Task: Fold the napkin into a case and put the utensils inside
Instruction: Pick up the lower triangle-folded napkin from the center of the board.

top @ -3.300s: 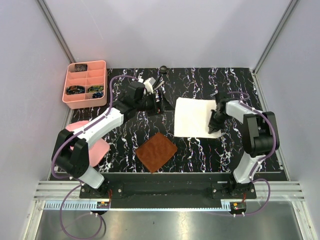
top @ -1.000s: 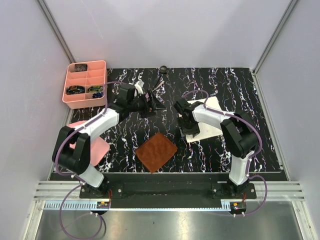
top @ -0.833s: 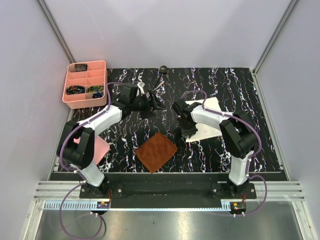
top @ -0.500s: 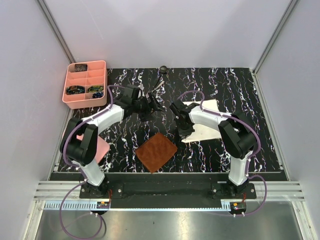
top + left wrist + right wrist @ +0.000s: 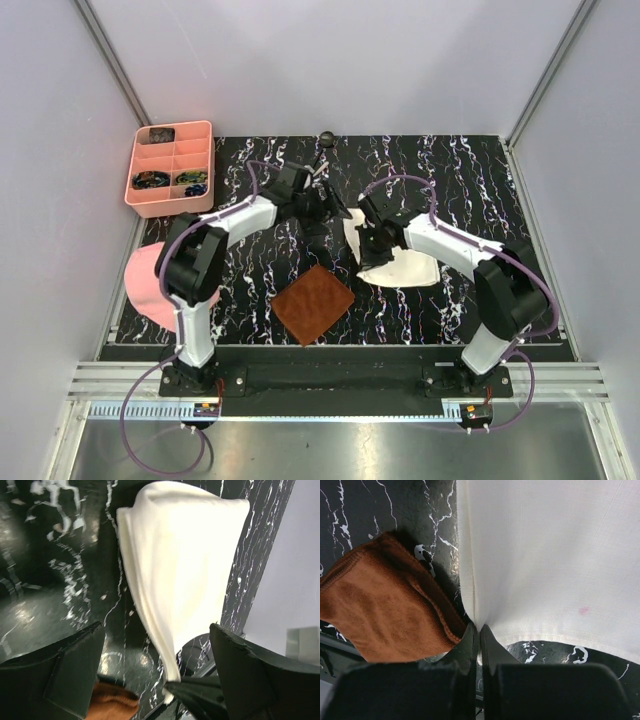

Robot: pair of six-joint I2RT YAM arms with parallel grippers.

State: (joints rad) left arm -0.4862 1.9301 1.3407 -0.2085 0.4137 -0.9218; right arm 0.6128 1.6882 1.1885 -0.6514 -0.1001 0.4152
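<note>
Tray (image 5: pixel 168 207) holds small items; right end effector (image 5: pixel 479 630) pinching napkin (image 5: pixel 545 555); left end effector (image 5: pixel 157 647) splayed, empty.

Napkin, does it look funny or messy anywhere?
Yes. The napkin has a small pink spot near its edge, like a stain. It also looks askew, bunched up where the right claw pinches it instead of lying flat.

Left claw (image 5: pixel 156 630) agape — right claw (image 5: pixel 479 629) pinched
</note>
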